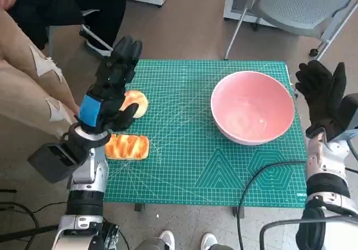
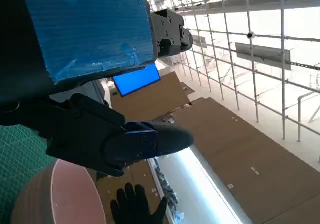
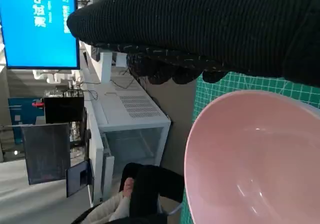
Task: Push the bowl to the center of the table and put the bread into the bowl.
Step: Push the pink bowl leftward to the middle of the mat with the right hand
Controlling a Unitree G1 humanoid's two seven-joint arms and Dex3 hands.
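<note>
The pink bowl (image 1: 253,107) sat near the table's right edge, unpushed. Both breads (image 1: 127,147) lay outside. Both hands (image 1: 114,88) were spread, holding nothing.

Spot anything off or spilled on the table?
Nothing spilled or damaged. The bowl stands upright and empty toward the mat's right side, not centred yet. Two breads lie at the left edge under the left hand.

Pink bowl (image 1: 253,107) upright, empty, mat's right side, two bread pcs (image 1: 127,147) at left edge
</note>
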